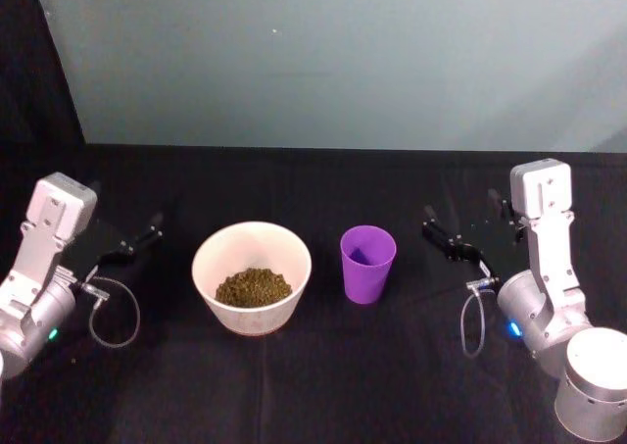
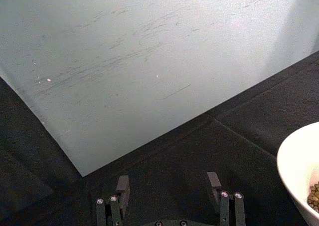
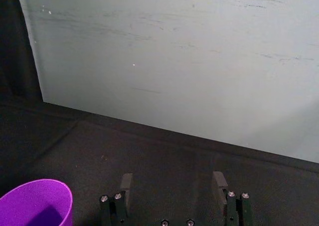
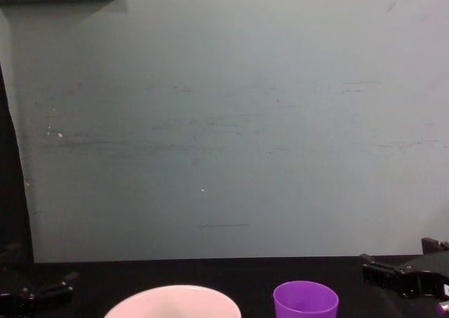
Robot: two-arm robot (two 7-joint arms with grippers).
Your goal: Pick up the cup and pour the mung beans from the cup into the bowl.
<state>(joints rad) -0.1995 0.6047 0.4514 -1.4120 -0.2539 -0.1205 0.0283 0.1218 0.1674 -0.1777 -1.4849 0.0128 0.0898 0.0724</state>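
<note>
Cup (image 1: 368, 263) stands upright mid-table just right of the bowl (image 1: 252, 275) holding the mung beans (image 1: 254, 287), nearer the right gripper (image 1: 470, 226), whose jaws are spread; the left gripper (image 1: 125, 240), also spread, idles near the table's left edge.

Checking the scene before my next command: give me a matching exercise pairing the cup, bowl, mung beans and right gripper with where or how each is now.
Things:
1. cup
2. bowl
3. mung beans
4. right gripper

States:
A. open, holding nothing, to the right of the purple tumbler
B. heaped inside the pale bowl
C. upright on the black cloth, between the bowl and the right arm
D. standing on the cloth, to the left of the cup and apart from it

Pairs: 1-C, 2-D, 3-B, 4-A
</note>
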